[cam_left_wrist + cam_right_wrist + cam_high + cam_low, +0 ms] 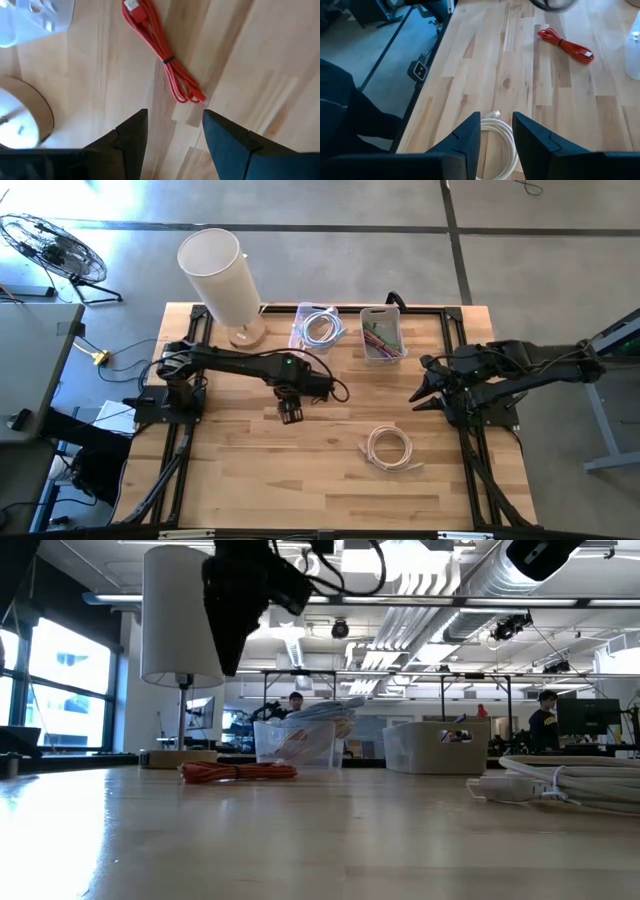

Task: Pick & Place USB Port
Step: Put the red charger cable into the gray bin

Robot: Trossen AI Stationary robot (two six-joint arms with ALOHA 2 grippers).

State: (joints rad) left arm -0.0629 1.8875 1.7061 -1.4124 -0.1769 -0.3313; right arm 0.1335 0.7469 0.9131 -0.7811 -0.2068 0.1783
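Two dark arms reach over a big wooden tabletop (240, 480). A tall white lamp (222, 275) stands on a round wooden base at the back, on the left side.

Next to the lamp sit two clear bins. One bin (318, 327) holds a pale coiled cable. A second bin (381, 335) beside it holds small colored bits, too small to make out.

On the tabletop's right side lies a white cable (389, 448), rolled in a loop. The right gripper (496, 131) hangs well above this loop, at the right edge of the tabletop. Its two fingers stand partly apart, and nothing is between them.

The left gripper (290, 413) hangs over the middle of the tabletop, in front of the first bin. Its fingers (131, 135) are partly open and hold nothing.

A red cable (162, 56) lies flat on the wood, just past the left gripper's tips and not touching them. It is bundled up and tied round its middle with a dark band. A small plug shows at one end. From the low view the bundle (238, 771) rests in front of the lamp and bins.

Far behind the tabletop, people stand at desks.
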